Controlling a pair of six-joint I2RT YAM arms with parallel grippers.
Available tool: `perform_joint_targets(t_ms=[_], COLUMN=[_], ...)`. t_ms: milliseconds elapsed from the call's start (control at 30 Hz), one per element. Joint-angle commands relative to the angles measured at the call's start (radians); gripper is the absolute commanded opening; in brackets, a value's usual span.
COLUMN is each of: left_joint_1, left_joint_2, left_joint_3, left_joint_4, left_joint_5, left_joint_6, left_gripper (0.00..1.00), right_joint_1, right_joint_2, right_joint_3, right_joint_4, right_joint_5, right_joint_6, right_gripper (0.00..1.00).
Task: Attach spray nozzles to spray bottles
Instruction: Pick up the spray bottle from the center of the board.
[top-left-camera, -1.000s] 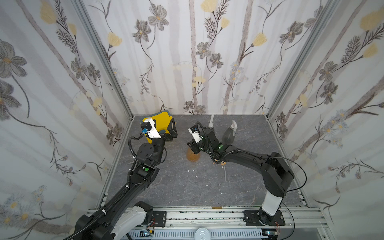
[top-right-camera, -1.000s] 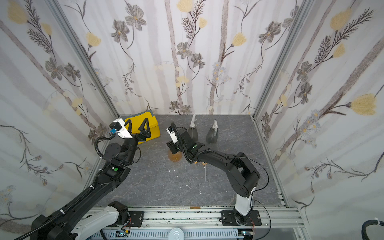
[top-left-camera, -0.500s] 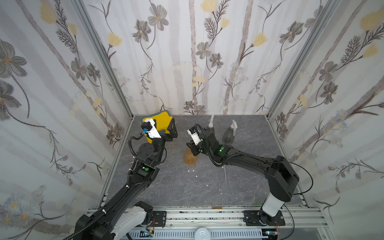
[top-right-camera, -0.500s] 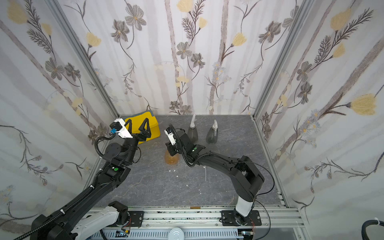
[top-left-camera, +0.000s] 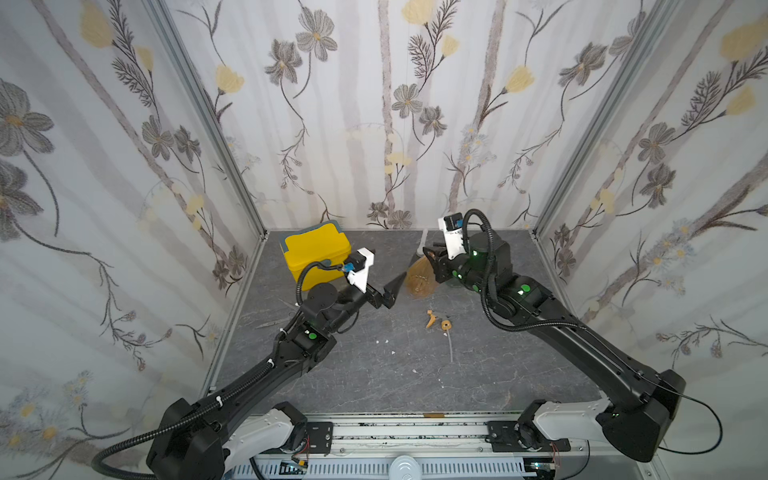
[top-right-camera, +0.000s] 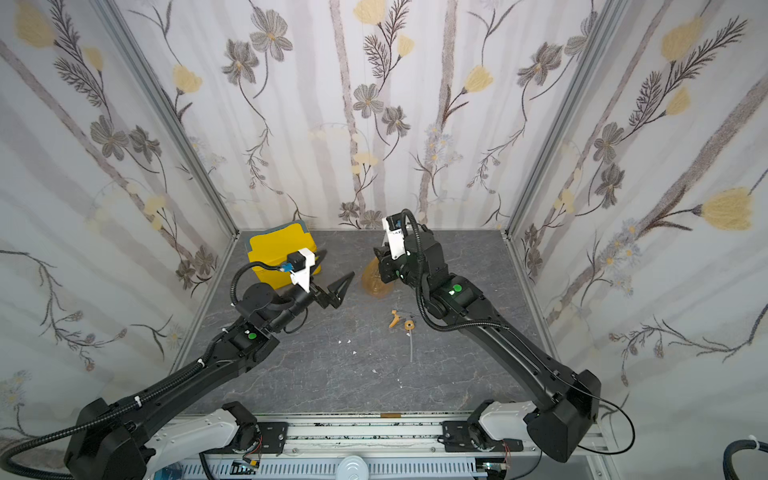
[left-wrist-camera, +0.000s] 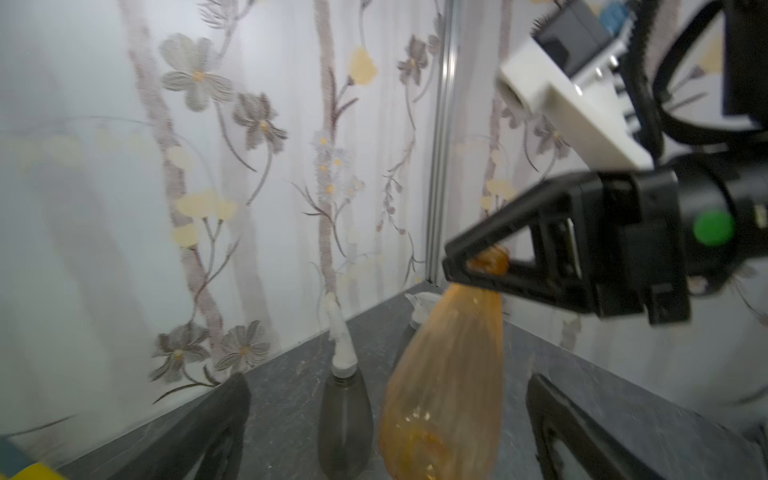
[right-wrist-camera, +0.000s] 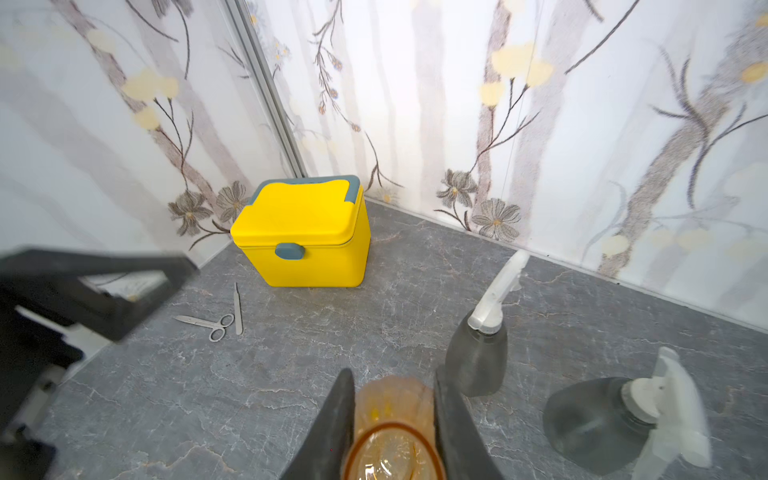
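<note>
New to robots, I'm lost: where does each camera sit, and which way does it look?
Top views: high in front, looking down on table, left arm and right arm.
Left wrist: on the left arm, past its open fingers toward the right gripper clamping the amber bottle.
Right wrist: on the right arm, along its fingers gripping that bottle, toward the yellow box.
Shared: both wrist views show the bottle.

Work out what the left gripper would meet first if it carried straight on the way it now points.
Probably the amber bottle, held at its neck by the right gripper: it lies dead ahead of the open left gripper, though depth is unclear.
</note>
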Motion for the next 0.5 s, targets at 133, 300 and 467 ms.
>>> perform_joint_targets(t_ms=[133,300,467], left_joint_1=[-0.094,-0.102,-0.110], left_joint_2=[0.046,0.065,0.080], left_joint_3=[-0.029,-0.032,-0.033], left_joint_4=[-0.039,-0.027,-0.011], left_joint_5=[0.025,0.007,-0.016], left_joint_6=[0.216,0.222,0.212], left_gripper=[1.00,1.00,1.00], right_joint_1=[-0.023,-0.023,-0.019], right_joint_2=[-0.070,-0.089,-0.083], right_joint_3=[0.105,0.116,0.105], right_joint_4=[-0.194,-0.213,-0.183], right_joint_5=[-0.195,-0.262,-0.342], right_joint_6=[0.039,0.067,0.095], right_gripper=[0.19,0.17,0.17])
